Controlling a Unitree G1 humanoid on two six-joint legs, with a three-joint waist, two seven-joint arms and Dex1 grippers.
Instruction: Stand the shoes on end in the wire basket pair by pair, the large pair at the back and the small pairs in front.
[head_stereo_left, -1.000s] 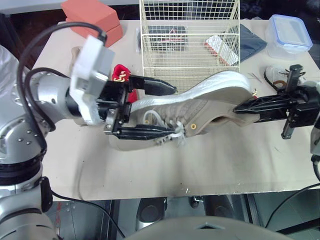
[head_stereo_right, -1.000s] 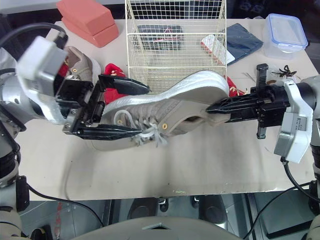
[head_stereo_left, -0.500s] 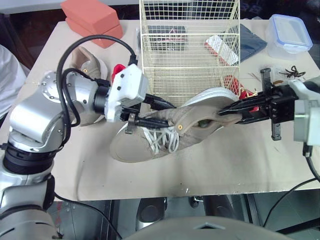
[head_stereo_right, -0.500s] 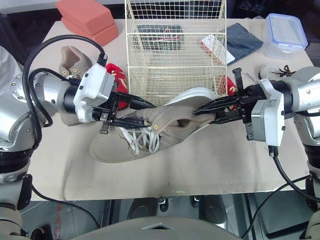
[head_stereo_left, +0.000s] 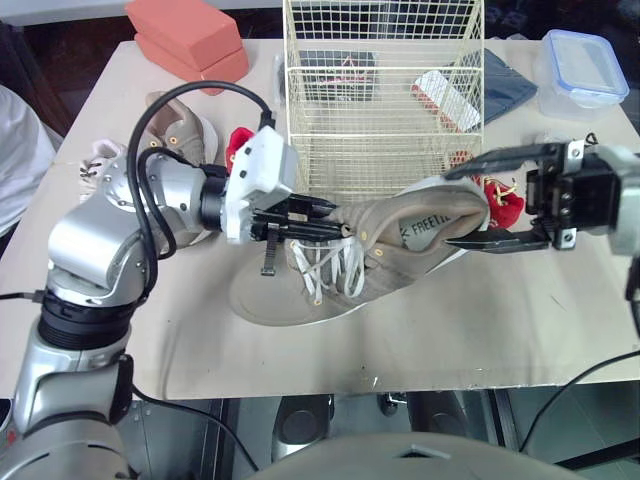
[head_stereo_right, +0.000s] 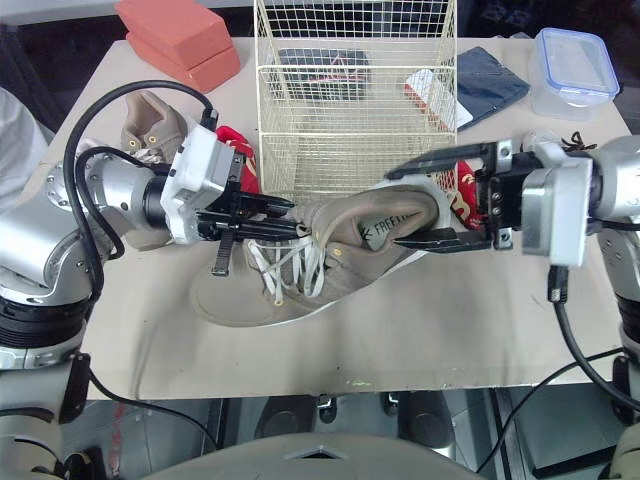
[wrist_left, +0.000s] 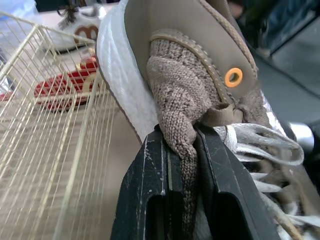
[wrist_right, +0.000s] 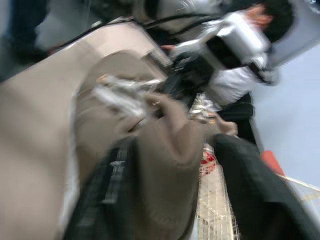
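In the last second the large shoe (head_stereo_left: 400, 235) has rolled from its side to opening-up, with its toe in the air at 6 o'clock of the wire basket (head_stereo_left: 380, 120). The left gripper (head_stereo_left: 335, 222) stays clamped on the tongue, while the right gripper (head_stereo_left: 450, 208), at the shoe's 3 o'clock end, has spread wide around the heel. The shoe probably needs regripping before it can stand at the basket's back.

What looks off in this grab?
The left gripper is shut on just the knitted tongue of the tan sneaker, whose white laces trail loose; the right gripper stands open around the heel. That hold looks flimsy.
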